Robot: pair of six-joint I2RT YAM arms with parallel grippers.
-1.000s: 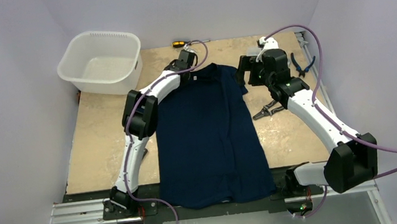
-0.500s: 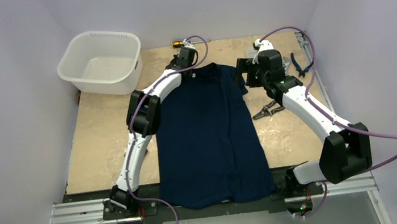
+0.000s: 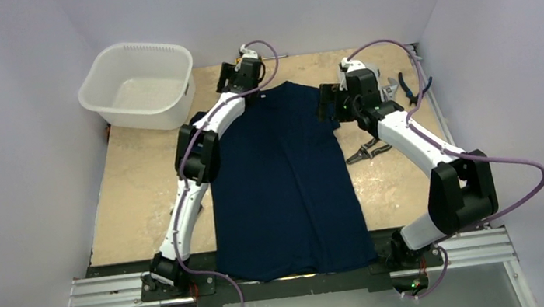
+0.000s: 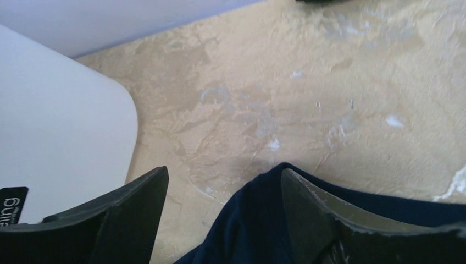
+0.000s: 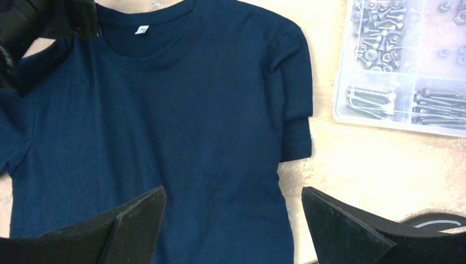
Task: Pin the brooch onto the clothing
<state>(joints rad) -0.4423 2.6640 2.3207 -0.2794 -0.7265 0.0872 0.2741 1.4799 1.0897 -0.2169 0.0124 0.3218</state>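
Left end effector (image 4: pixel 224 173) stood open, its two fingers apart with nothing between them, above bare surface (image 4: pixel 308 93) at the far end of the work area. A navy corner of the T-shirt (image 4: pixel 250 228) lay below the gap, close against the inner face of one finger; whether it touched that finger could not be determined. The white tub (image 4: pixel 55 132) sat just beside this end effector. Right end effector (image 5: pixel 233 190) was also open, fingers spread wide and holding nothing, above the upper chest of the T-shirt (image 5: pixel 165 110). The T-shirt (image 3: pixel 283 175) lay flat, front up, lengthwise down the middle of the surface (image 3: pixel 141 193) between the two arms, collar at the far end and hem at the near edge by the arm bases. A small white label (image 5: pixel 142 29) showed inside the collar. The sleeve nearest the right arm was folded under itself. A clear organiser box (image 5: pixel 401 60) of screws and nuts lay on the surface beside that sleeve, apart from it. Black-handled pliers (image 3: pixel 366 151) lay near the T-shirt's right edge.
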